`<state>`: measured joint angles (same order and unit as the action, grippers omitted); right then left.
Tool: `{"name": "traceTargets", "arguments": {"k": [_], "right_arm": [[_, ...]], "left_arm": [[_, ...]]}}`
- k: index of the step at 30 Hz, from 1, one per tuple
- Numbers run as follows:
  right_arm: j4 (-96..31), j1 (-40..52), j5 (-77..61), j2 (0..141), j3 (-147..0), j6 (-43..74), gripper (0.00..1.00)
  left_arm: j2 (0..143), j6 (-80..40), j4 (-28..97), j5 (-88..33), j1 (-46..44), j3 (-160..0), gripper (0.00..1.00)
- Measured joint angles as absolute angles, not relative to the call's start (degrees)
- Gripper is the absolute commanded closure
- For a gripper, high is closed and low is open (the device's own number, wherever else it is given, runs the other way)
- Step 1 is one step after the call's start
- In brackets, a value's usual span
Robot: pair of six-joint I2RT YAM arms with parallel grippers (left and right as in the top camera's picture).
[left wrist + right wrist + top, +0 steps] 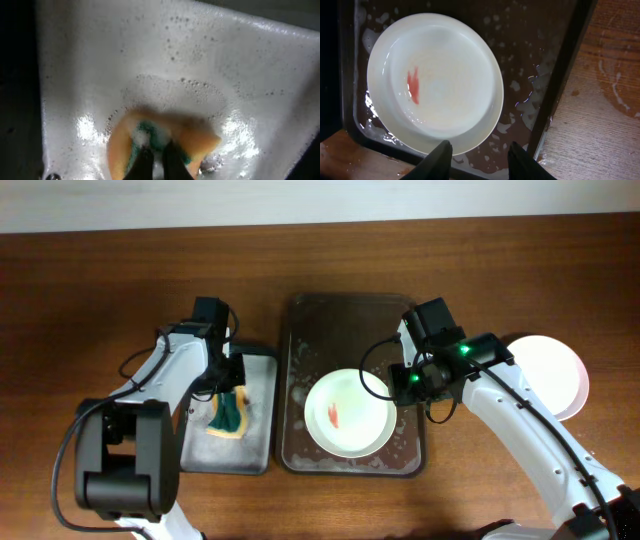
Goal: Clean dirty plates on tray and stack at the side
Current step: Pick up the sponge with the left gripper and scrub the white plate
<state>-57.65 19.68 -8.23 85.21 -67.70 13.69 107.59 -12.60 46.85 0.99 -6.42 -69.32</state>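
A white plate (348, 415) with a small red smear lies in the wet dark tray (300, 330), towards its front. In the right wrist view the plate (445, 75) sits in the soapy tray (530, 45). My right gripper (405, 385) is open and empty, its fingers (477, 150) well above the plate's near rim. My left gripper (232, 385) is over the small tray and shut on a yellow and green sponge (230, 418). In the left wrist view its fingers (157, 155) pinch the foamy sponge (195, 140). A pale pink plate (545, 370) lies on the table at the right.
The small black tray with a grey inside (255, 450) stands left of the dark tray and holds soapy water (200, 60). Another plate's rim (572, 408) shows under the pink plate. Wet wooden table (600, 100) lies right of the dark tray.
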Motion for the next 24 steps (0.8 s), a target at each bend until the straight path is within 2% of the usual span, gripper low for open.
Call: {"name": "traceTargets", "arguments": {"k": [2, 4, 6, 8, 10, 11, 12, 13, 15, 16, 19, 21, 24], "right_arm": [[-57.67, 19.68, -8.25, 85.21, -67.72, 13.69, 0.62], [-57.69, 19.68, -8.25, 85.21, -67.72, 13.69, 0.62], [-57.69, 19.68, -8.25, 85.17, -67.72, 13.67, 0.6], [-57.84, 19.68, -8.25, 85.17, -67.72, 13.65, 0.57], [-58.54, 19.68, -8.27, 85.17, -67.72, 13.52, 0.56], [-58.48, 19.68, -8.25, 85.17, -67.72, 13.52, 0.56], [-58.48, 19.68, -8.27, 85.12, -67.72, 13.52, 0.56], [-58.54, 19.68, -8.27, 85.1, -67.72, 13.5, 0.56], [-58.52, 19.68, -8.25, 85.1, -67.72, 13.5, 0.57], [-58.02, 19.68, -8.25, 85.1, -67.72, 13.52, 0.62], [-55.81, 19.35, -7.22, 85.6, -67.7, 13.41, 0.68], [-55.44, 16.71, -6.85, 90.52, -67.7, 13.23, 0.69], [-55.09, 13.61, -12.62, 99.39, -67.72, 7.62, 0.69]], "left_arm": [[109.32, -11.42, 54.54, 0.45, -6.42, -75.07, 0.47], [109.34, -11.42, 61.67, 0.36, -6.42, -81.6, 0.42], [109.27, -11.11, 67.31, 0.23, -6.42, -87.05, 0.44], [109.27, -11.11, 69.23, 0.25, -6.42, -86.28, 0.57], [109.27, -10.9, 68.16, 0.05, -6.42, -80.99, 0.62], [109.36, -10.87, 66.19, -0.25, -6.42, -77.71, 0.68], [109.08, -10.87, 61.63, -1.76, -6.42, -73.71, 0.89], [109.19, -10.7, 58.43, -2.83, -6.42, -69.25, 1.0], [107.39, -10.5, 54.08, -3.09, -6.35, -65.58, 1.0], [107.22, -10.5, 53.65, -3.11, -6.35, -65.34, 1.0], [107.66, -10.5, 57.56, -3.25, -6.37, -67.31, 1.0], [107.92, -10.46, 63.75, -5.43, -6.37, -74.54, 1.0], [103.57, -10.04, 66.65, -12.73, -6.37, -83.24, 1.0]]}}
